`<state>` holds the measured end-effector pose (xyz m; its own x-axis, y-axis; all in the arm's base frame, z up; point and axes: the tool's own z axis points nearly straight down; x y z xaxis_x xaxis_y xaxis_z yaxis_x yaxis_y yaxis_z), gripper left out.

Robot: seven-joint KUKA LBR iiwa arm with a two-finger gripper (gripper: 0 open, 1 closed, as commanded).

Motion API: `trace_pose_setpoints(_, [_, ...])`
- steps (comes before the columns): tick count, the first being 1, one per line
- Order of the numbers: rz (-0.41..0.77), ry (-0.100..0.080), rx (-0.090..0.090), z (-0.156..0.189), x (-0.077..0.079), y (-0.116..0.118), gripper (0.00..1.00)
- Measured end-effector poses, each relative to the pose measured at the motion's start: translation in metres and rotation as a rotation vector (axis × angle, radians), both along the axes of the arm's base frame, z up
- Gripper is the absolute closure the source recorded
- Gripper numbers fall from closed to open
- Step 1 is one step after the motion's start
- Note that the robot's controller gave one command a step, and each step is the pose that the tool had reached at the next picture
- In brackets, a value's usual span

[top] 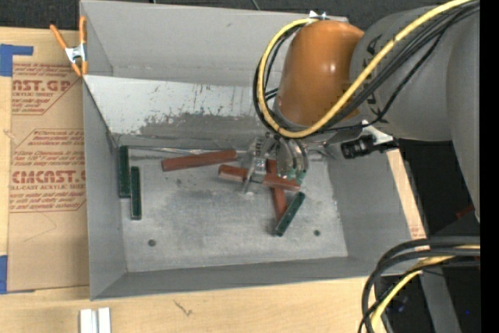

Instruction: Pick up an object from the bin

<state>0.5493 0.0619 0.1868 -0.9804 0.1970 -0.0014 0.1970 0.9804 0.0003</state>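
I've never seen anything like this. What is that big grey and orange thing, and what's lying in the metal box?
The camera looks down, somewhat from one side, into a grey metal bin. The big grey shape from the right is a robot arm; the orange dome is a cover on its wrist. Its gripper is down at a cluster of reddish-brown sticks, a dark green bar beside them. Two more green bars lie along the left wall. Whether it holds anything cannot be told.

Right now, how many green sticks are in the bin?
3. One green stick against the left wall, a second just beside it, a third tilted right of centre, just below the gripper, beside red sticks. The gripper could hide more.
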Motion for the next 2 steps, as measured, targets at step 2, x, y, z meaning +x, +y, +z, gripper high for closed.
trace_pose_setpoints(2, [0.528, -0.002, -0.001, 0.072, -0.02, -0.037, 1.0])
